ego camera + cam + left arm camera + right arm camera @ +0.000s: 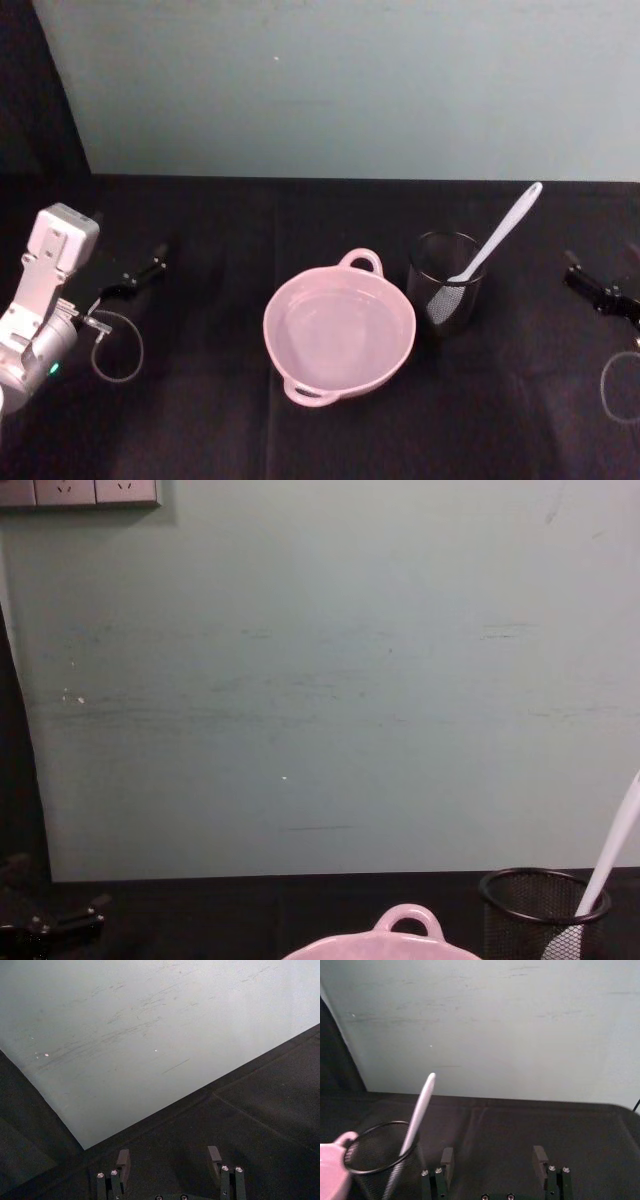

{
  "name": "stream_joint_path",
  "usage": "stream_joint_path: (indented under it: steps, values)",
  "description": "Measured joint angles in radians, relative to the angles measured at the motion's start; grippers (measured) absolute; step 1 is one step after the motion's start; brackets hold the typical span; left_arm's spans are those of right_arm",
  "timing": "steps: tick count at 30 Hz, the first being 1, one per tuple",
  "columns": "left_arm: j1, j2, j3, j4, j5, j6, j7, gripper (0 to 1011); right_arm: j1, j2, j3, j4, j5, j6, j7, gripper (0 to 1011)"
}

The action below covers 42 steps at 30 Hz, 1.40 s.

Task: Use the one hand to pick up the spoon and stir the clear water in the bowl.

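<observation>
The spoon [497, 236] stands right of centre in the head view, head down in a black mesh cup [445, 292], its handle leaning toward the upper right. Just left of the cup sits the pink bowl [339, 329], at frame centre. The right gripper [494, 1160] is moving at the right edge, jaws open and empty; the left gripper [170, 1161], far left, is open too. The risks, as I judge them: a grip on the slanted handle could tip the light cup into the bowl, or the thin handle could slip out
</observation>
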Motion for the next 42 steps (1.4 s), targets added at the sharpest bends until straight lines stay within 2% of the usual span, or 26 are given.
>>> stream_joint_path:
  steps: [1,4,7,8,9,10,14,19,42]
  values:
    - [0.000,0.000,0.000,0.000,0.000,0.000,0.000,1005,0.022,-0.005,-0.011,0.029,-0.024,-0.015,0.000,1002]
    - [0.000,0.000,0.000,0.000,0.000,0.000,0.000,1005,0.059,-0.017,-0.026,0.080,-0.055,-0.052,0.008,1002]
    - [0.000,0.000,0.000,0.000,0.000,0.000,0.000,1005,0.112,-0.045,-0.042,0.172,-0.084,-0.142,0.049,1002]
    - [0.000,0.000,0.000,0.000,0.000,0.000,0.000,1005,0.127,-0.059,-0.046,0.209,-0.089,-0.176,0.066,1003]
    - [0.000,0.000,0.000,0.000,0.000,0.000,0.000,1005,0.127,-0.059,-0.046,0.209,-0.089,-0.176,0.066,1003]
    - [0.000,0.000,0.000,0.000,0.000,0.000,0.000,1005,0.138,-0.072,-0.048,0.238,-0.092,-0.206,0.081,1002]
    - [0.000,0.000,0.000,0.000,0.000,0.000,0.000,1005,0.145,-0.099,-0.047,0.277,-0.094,-0.247,0.100,1003]
    - [0.000,0.000,0.000,0.000,0.000,0.000,0.000,1005,0.142,-0.116,-0.041,0.277,-0.108,-0.258,0.099,1003]
    - [0.000,0.000,0.000,0.000,0.000,0.000,0.000,1005,0.143,-0.112,-0.041,0.280,-0.103,-0.259,0.099,1002]
